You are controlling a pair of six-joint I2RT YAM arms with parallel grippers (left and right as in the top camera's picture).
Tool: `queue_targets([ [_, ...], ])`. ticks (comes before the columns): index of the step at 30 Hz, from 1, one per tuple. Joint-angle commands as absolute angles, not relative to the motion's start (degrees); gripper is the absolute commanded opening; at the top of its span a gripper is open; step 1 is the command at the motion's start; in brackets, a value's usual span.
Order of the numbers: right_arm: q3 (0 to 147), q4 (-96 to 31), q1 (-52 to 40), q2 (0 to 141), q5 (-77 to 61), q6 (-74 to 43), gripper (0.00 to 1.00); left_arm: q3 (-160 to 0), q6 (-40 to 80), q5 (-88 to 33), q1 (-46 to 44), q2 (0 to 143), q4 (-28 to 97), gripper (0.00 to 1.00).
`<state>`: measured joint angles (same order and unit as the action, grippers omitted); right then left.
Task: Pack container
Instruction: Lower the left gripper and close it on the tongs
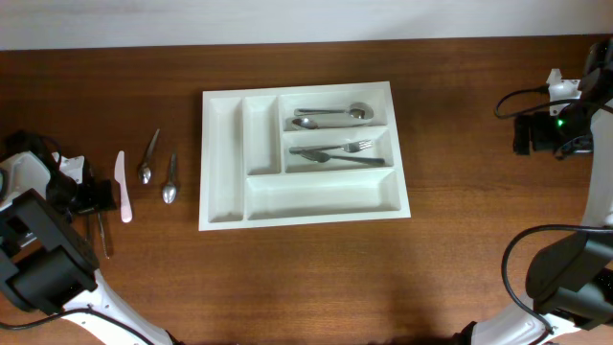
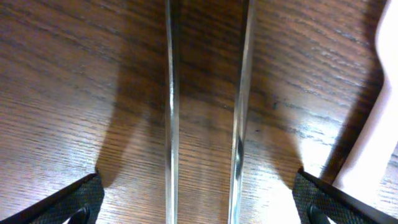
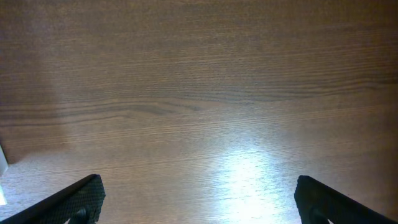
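White plastic container (image 1: 321,195), 5 compartments, cutlery (image 1: 359,112) in 2 upper-right ones

Two metal handles (image 2: 171,137) run off the left wrist view's top and bottom; the white knife (image 2: 376,137) off its right.

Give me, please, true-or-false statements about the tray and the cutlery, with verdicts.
1. The long bottom compartment of the container holds forks. False: it is empty; a fork lies in the middle right one.
2. Two spoons lie on the table left of the container. True.
3. The white knife lies inside the container. False: it is on the table, left of those spoons.
4. The right pincer is open over bare wood. True.
5. The left pincer is shut on a spoon. False: it is open.
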<state>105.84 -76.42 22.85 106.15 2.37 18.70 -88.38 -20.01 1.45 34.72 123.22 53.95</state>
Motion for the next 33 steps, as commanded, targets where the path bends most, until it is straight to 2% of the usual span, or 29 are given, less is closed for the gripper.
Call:
queue_targets([
  [1,105.69,-76.44,22.90,106.24,2.85,19.07,0.99,-88.03,-20.86,1.91,34.76,125.47,54.33,0.99],
  [8,105.69,-76.42,22.90,106.24,2.83,19.07,0.99,-88.03,-20.88,1.93,34.76,125.58,54.48,1.00],
  [10,105.69,-76.44,22.90,106.24,2.85,19.07,0.99,-88.03,-20.88,1.93,34.76,125.58,54.48,0.89],
  [12,105.69,-76.42,22.90,106.24,2.83,19.07,0.99,-88.03,-20.86,1.91,34.76,125.58,54.50,0.70],
  [13,105.69,-76.44,22.90,106.24,2.83,19.07,0.99,-88.03,-20.88,1.91,34.76,125.58,54.50,0.64],
  [22,105.69,-76.42,22.90,106.24,2.85,19.07,0.99,-88.03,-20.88,1.91,34.76,125.58,54.48,0.22],
  [25,105.69,-76.44,22.90,106.24,2.83,19.07,0.99,-88.03,-20.78,1.91,34.76,125.58,54.48,0.15],
  [28,105.69,-76.44,22.90,106.24,2.83,19.07,0.99,-88.05,-19.79,1.89,34.76,125.58,54.46,0.02],
  [33,105.69,-76.44,22.90,106.24,2.83,19.07,0.99,-88.97,-15.33,1.43,34.74,125.56,55.16,0.02],
])
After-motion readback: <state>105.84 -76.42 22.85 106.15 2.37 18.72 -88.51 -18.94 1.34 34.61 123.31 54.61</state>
